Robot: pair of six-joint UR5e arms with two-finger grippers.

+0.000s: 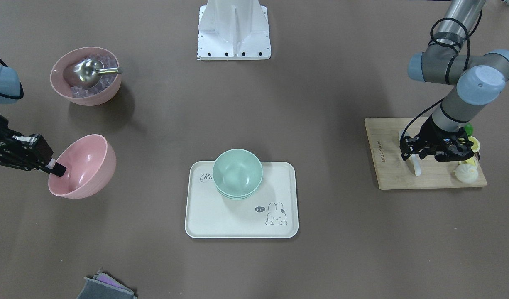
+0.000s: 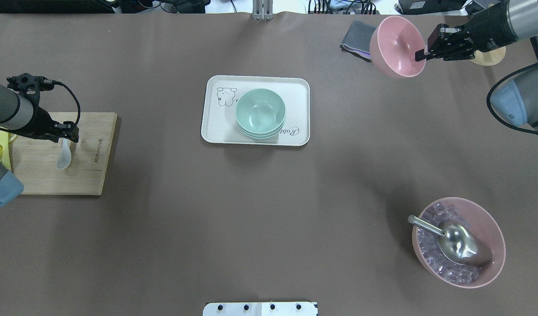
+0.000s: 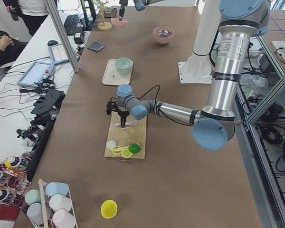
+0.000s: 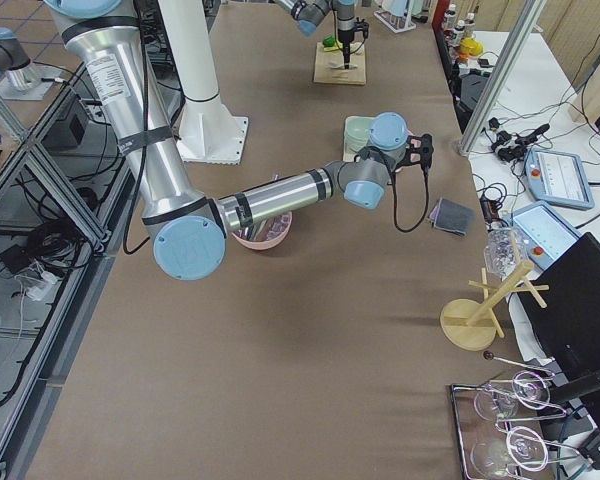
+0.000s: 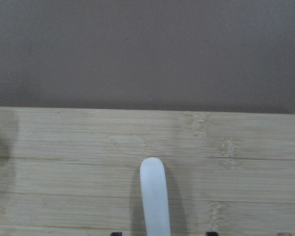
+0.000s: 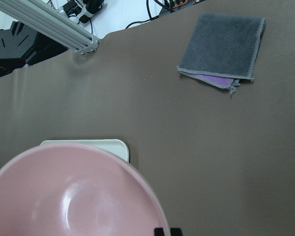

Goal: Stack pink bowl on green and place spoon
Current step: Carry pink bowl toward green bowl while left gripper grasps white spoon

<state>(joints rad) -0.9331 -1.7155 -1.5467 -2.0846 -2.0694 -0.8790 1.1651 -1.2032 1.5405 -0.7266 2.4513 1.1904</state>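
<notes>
My right gripper [image 2: 421, 54] is shut on the rim of the empty pink bowl [image 2: 396, 46] and holds it tilted above the table's far right; it shows in the front view [image 1: 82, 166] and the right wrist view [image 6: 73, 196]. Green bowls [image 2: 260, 113] sit nested on the white tray [image 2: 212, 131] at the centre. The white spoon [image 2: 62, 160] lies on the wooden cutting board [image 2: 54, 175]. My left gripper [image 2: 69, 137] is open, low over the spoon's handle [image 5: 154, 196], one fingertip [image 5: 116, 233] on each side of it.
A second pink bowl [image 2: 457, 241] with ice cubes and a metal scoop stands at the near right. A grey cloth [image 2: 356, 39] lies at the far edge. Lemon slices [image 1: 466, 170] lie on the board's outer end. A wooden stand's base [image 2: 488, 57] sits behind the right gripper.
</notes>
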